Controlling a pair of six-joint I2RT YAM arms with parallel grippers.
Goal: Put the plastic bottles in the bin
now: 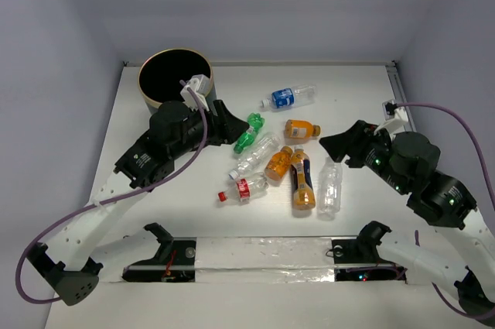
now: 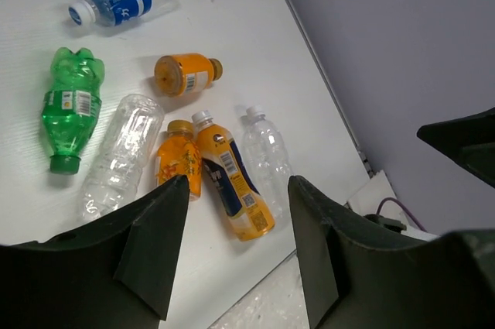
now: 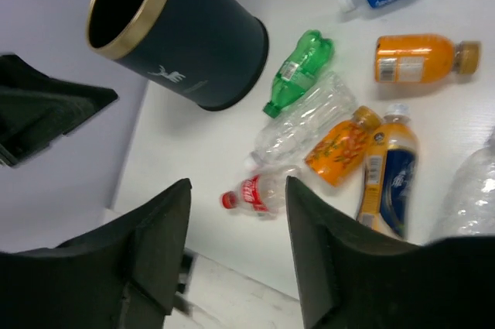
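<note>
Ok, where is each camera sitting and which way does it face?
Top external: above and behind the robot, looking down on left arm, right arm, bin and bottles.
Left wrist: on the left arm, facing right across the bottles; open left gripper at bottom.
Right wrist: on the right arm, facing left toward the bin; open right gripper at bottom.
Both wrist views share the green bottle.

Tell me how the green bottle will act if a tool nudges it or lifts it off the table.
The green bottle lies on its side, so a sideways nudge would probably roll it. It looks empty, so it is likely light and easily squashed by a firm squeeze. Its smooth, round plastic could slip.
</note>
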